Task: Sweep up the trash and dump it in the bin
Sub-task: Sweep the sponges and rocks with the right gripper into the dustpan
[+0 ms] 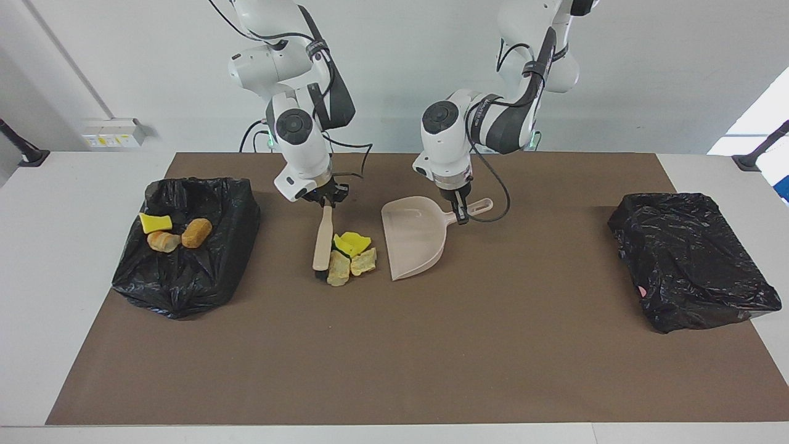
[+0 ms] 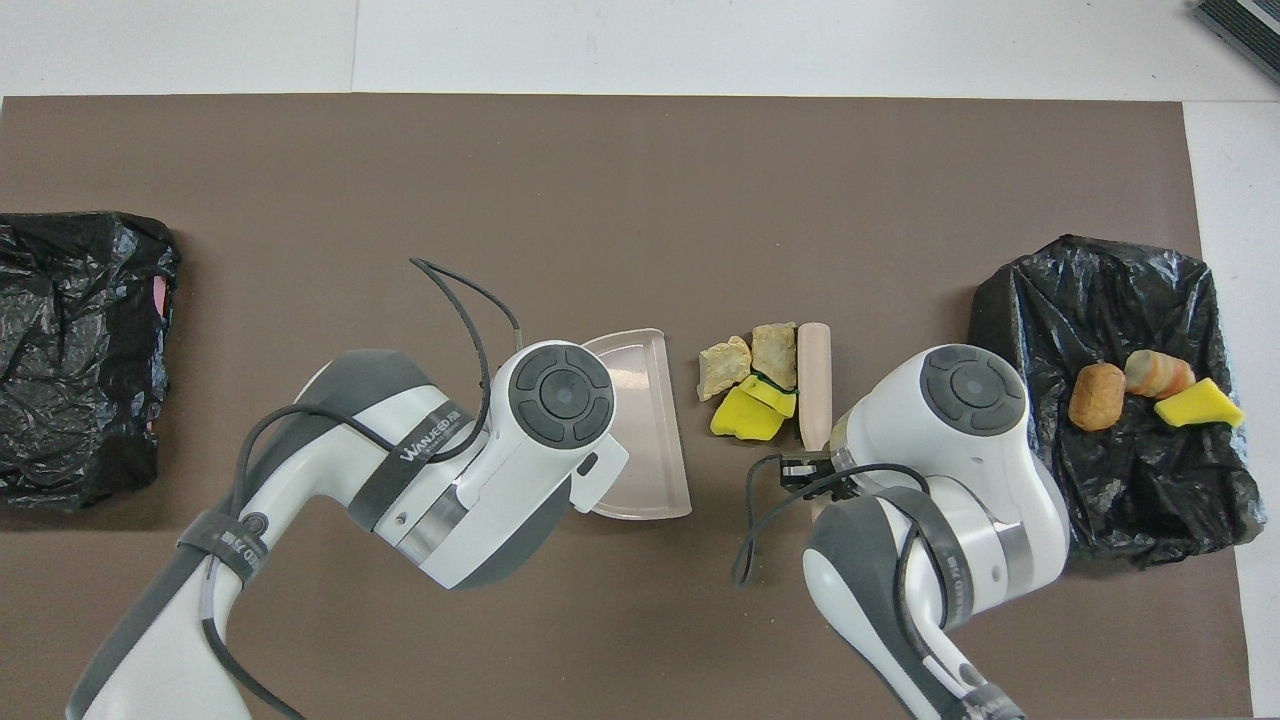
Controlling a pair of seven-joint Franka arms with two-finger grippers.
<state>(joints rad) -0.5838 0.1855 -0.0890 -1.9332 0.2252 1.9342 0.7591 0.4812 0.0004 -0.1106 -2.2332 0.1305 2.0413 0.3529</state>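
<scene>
A pile of trash, yellow sponge pieces and pale beige chunks, lies on the brown mat. The beige-handled brush rests against the side of the pile toward the right arm's end, and my right gripper is shut on its handle. On the pile's side toward the left arm's end sits the beige dustpan, its open lip facing the pile a small gap away. My left gripper is shut on the dustpan's handle. In the overhead view both grippers are hidden under their wrists.
A black-bagged bin at the right arm's end carries a yellow sponge, a beige chunk and a golden-brown lump. Another black-bagged bin sits at the left arm's end.
</scene>
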